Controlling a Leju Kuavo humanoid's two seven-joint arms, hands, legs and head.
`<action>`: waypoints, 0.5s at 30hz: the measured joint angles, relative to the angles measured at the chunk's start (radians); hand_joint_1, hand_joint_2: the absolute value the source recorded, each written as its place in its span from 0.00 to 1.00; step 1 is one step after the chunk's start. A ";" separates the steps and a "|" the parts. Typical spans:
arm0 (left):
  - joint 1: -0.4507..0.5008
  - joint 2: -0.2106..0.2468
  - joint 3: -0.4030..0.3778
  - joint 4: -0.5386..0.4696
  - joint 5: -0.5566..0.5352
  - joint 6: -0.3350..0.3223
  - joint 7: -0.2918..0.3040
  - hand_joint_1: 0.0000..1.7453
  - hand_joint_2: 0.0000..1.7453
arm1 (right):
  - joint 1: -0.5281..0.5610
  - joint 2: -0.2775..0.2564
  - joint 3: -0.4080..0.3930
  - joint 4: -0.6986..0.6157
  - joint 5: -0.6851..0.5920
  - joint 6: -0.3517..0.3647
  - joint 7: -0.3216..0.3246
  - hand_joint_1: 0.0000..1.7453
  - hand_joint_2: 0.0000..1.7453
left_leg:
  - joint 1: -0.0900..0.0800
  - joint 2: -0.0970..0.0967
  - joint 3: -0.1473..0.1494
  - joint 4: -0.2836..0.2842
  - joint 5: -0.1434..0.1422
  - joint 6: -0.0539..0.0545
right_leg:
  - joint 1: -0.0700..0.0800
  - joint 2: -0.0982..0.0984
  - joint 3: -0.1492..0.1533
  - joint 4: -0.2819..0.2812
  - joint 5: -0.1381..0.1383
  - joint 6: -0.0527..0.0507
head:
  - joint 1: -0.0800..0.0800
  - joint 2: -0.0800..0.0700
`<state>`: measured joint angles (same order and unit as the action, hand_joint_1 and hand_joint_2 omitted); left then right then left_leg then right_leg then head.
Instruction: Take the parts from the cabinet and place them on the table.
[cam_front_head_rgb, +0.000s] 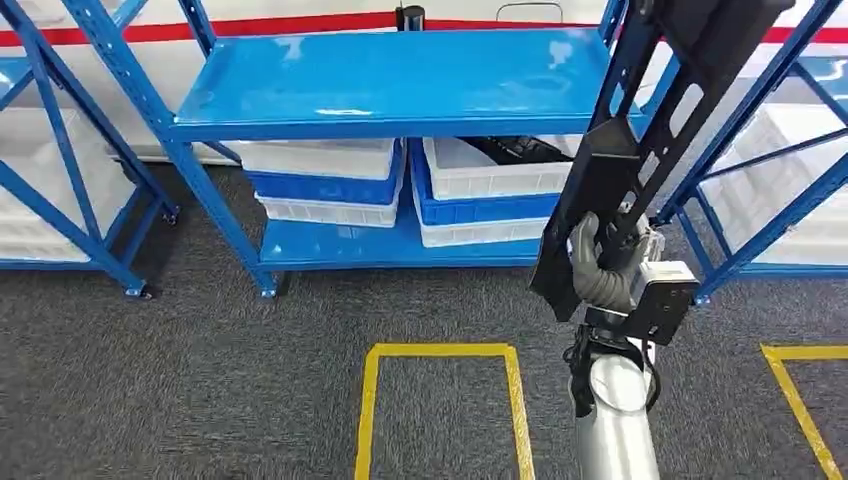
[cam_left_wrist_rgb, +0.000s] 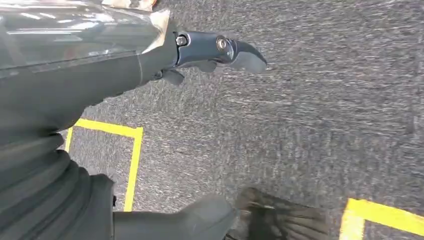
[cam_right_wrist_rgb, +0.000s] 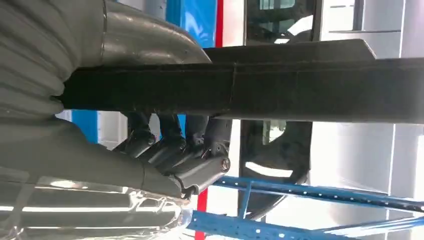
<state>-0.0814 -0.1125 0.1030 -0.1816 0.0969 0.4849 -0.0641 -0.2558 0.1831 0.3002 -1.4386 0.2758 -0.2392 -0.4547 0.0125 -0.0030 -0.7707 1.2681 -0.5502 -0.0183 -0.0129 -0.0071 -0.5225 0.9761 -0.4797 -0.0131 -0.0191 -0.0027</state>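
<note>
Gripping the lower end of a long black part (cam_front_head_rgb: 640, 140), the right hand (cam_front_head_rgb: 603, 262) has its fingers (cam_right_wrist_rgb: 172, 145) wrapped tight around the flat bar, thumb on the opposite face. That part stands nearly upright, its long axis leaning up and to the right across the blue cabinet (cam_front_head_rgb: 400, 80). Left hand (cam_left_wrist_rgb: 150, 100) hangs over the grey carpet (cam_left_wrist_rgb: 320, 100), its fingers (cam_left_wrist_rgb: 220, 50) spread, holding nothing. Yellow floor lines (cam_front_head_rgb: 440, 352) lie ahead; farther off, white and blue bins (cam_front_head_rgb: 330, 180) sit on the low shelf, one with a dark part (cam_front_head_rgb: 520, 148) inside. No writing is readable.
</note>
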 joint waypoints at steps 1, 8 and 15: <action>0.000 0.000 0.000 0.000 0.002 0.001 0.002 0.00 1.00 | 0.002 0.000 0.000 0.002 -0.002 0.001 0.000 1.00 1.00 | 0.001 0.000 0.003 0.045 0.009 -0.003 | 0.000 -0.001 -0.014 0.005 0.008 0.003 | 0.000 0.000; -0.005 0.020 0.002 -0.001 0.024 0.011 0.039 0.00 1.00 | 0.000 -0.002 -0.008 0.007 -0.022 0.002 0.037 1.00 1.00 | -0.005 -0.006 0.259 -0.272 0.044 0.021 | -0.001 -0.003 -0.080 0.024 0.057 0.045 | 0.003 0.000; -0.005 0.028 0.004 0.000 0.029 0.011 0.036 0.00 1.00 | -0.003 -0.019 -0.020 0.019 -0.039 0.003 0.043 1.00 1.00 | -0.005 0.008 0.211 -0.291 0.106 0.070 | -0.006 0.003 -0.175 0.277 -0.106 0.042 | 0.011 0.000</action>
<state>-0.0860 -0.0847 0.1068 -0.1820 0.1255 0.4963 -0.0282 -0.2585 0.1644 0.2804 -1.4198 0.2369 -0.2365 -0.4112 0.0078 0.0046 -0.5592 0.9770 -0.4440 0.0522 -0.0193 -0.0043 -0.6978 1.2528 -0.5859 0.0286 -0.0084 -0.0027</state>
